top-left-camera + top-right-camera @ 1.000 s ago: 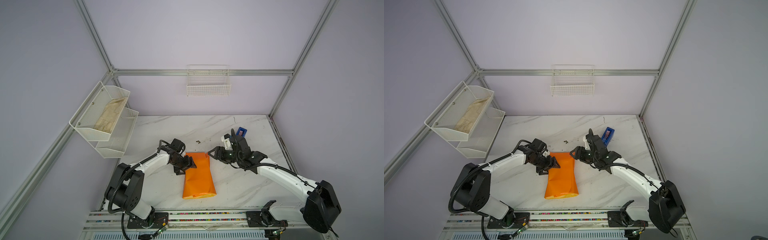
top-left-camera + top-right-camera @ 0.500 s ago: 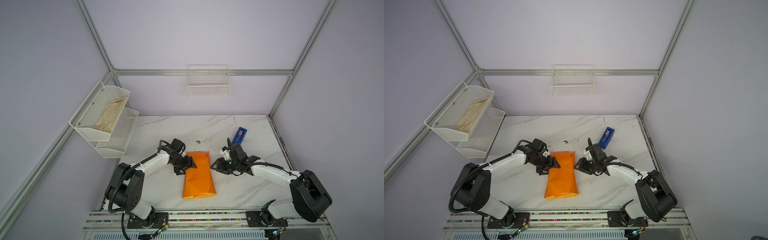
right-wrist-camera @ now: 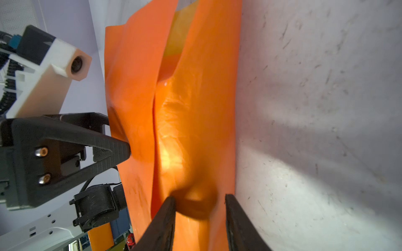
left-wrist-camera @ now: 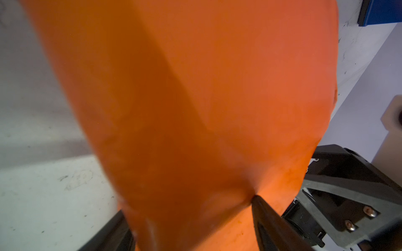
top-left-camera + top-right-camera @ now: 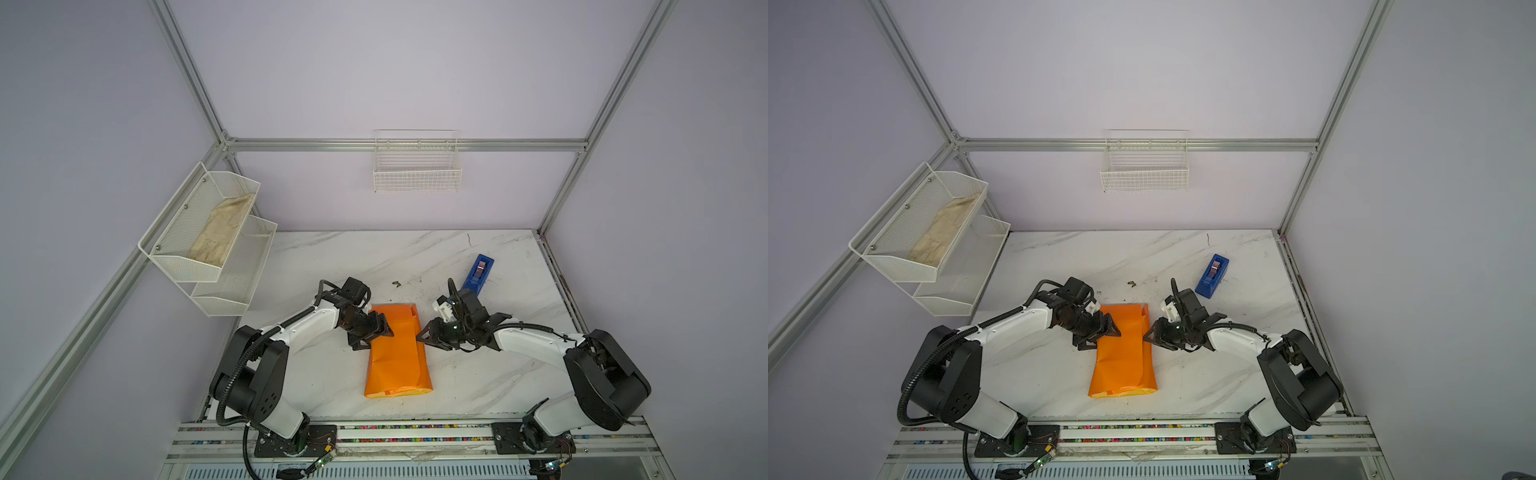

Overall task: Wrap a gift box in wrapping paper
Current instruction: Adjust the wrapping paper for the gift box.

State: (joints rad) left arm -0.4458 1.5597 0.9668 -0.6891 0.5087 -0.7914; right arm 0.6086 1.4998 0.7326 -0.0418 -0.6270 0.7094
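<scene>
Over the last second the right arm has swung away from the blue tape dispenser (image 5: 478,274) and dropped low. Now the right gripper (image 5: 420,336) noses against the right edge of the wrapping paper (image 5: 397,357), while the left gripper (image 5: 376,332) hasn't budged from the opposite edge. In both top views the paper lies folded into a long orange bundle in the middle of the table (image 5: 1183,257). The gift box doesn't show anywhere; I'd guess it sits inside the raised far end.

The job in hand looks like catching the right-hand flap. To do it well, I'd keep the left side pinned, take only the loose edge, close fully before lifting, and draw it over low and snug so nothing drags or tears.

From the left wrist, orange fills nearly everything. The left gripper (image 4: 188,205) stands wide with the paper-covered bulk between its jaws, and one fingertip (image 4: 256,200) dents the sheet, which reads as a broad clamp.

From the right wrist, the right gripper (image 3: 199,197) is partly spread — narrower than a moment ago. It straddles a fold of the paper (image 3: 185,130), with one jaw just touching a dimple and the other at the paper's edge against the table. It isn't pinched shut and holds nothing yet.
</scene>
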